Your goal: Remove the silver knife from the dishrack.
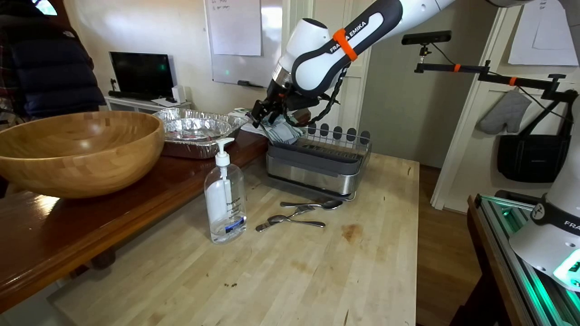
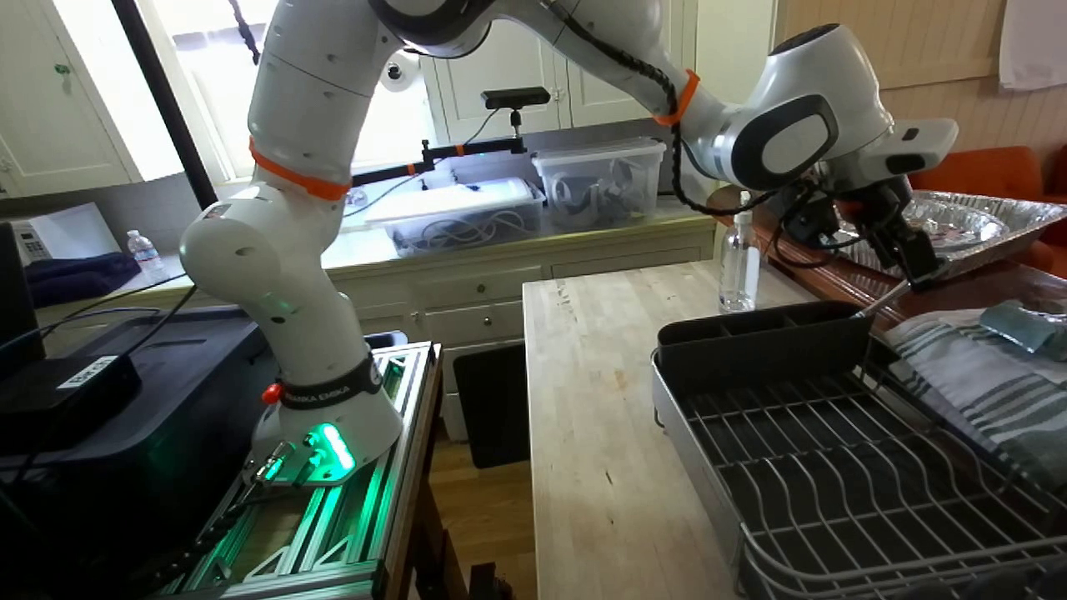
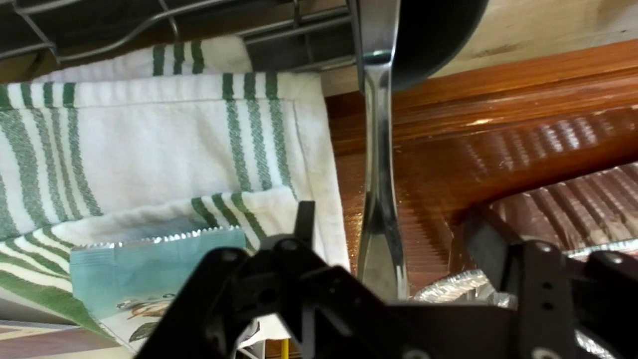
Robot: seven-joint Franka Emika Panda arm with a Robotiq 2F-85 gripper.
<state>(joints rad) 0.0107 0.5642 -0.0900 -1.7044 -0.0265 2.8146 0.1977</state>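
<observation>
The silver knife [image 3: 380, 164] stands tilted at the end of the dishrack's dark utensil holder [image 2: 767, 354], handle outward; its other end is hidden in the holder. The knife also shows in an exterior view [image 2: 885, 300]. The dishrack [image 1: 312, 174] is a grey metal box with dark pegs; its wire and wall show in an exterior view too [image 2: 696, 454]. My gripper [image 3: 394, 224] is open, with one finger on each side of the knife handle and gaps on both sides. In both exterior views the gripper [image 1: 264, 118] [image 2: 913, 267] is at the handle's upper end.
A striped towel [image 3: 164, 144] with a blue packet [image 3: 154, 269] lies beside the rack. Foil trays [image 1: 195, 129] and a wooden bowl [image 1: 81, 154] stand on the dark wooden table. A pump bottle [image 1: 225, 203] and several pieces of cutlery [image 1: 297, 222] are on the light table.
</observation>
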